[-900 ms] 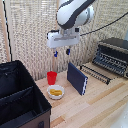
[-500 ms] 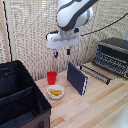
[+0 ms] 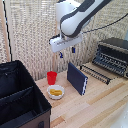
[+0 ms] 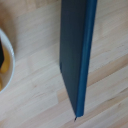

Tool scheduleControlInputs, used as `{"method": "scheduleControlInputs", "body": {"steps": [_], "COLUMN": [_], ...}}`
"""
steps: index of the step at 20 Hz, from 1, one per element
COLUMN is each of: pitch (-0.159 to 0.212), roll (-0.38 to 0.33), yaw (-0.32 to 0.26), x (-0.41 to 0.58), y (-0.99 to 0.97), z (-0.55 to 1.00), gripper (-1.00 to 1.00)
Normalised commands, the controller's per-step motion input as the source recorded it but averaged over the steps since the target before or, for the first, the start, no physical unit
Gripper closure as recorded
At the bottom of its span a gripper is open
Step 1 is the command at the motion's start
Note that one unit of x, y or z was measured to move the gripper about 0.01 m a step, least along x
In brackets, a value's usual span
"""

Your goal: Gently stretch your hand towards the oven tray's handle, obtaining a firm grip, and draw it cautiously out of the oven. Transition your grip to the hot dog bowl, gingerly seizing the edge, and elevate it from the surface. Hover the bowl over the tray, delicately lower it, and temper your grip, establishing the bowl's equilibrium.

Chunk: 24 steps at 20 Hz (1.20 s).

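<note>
Bowl (image 3: 56,92) sits on the table (image 3: 100,105) by the red cup (image 3: 51,77), hot dog inside, nothing gripping it. Just to the right stands the blue book (image 3: 77,78) on edge — likely to be clipped and toppled if the gripper (image 3: 66,52) descends carelessly (cup too). Gripper hangs well above; its jaws are spread wide open. Farther back, the tray (image 3: 97,73) lies drawn out before the oven (image 3: 114,54). Wrist view crops the bowl to a sliver — its handle I cannot distinguish.
</note>
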Motion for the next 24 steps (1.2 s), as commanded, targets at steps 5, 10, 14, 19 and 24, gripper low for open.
{"method": "scheduleControlInputs", "body": {"steps": [5, 10, 14, 19, 24], "pitch": [-0.078, -0.047, -0.035, -0.026, -0.006], "roll": [-0.27, -0.255, -0.256, -0.265, -0.278], "yaw": [0.144, 0.154, 0.153, 0.158, 0.153], "x": [-0.011, -0.021, -0.011, -0.002, 0.0], "y": [-0.31, -0.31, -0.32, -0.3, -0.3], "z": [0.0, 0.0, 0.0, 0.0, 0.0], "gripper": [-1.0, -1.0, -1.0, -1.0, -1.0]}}
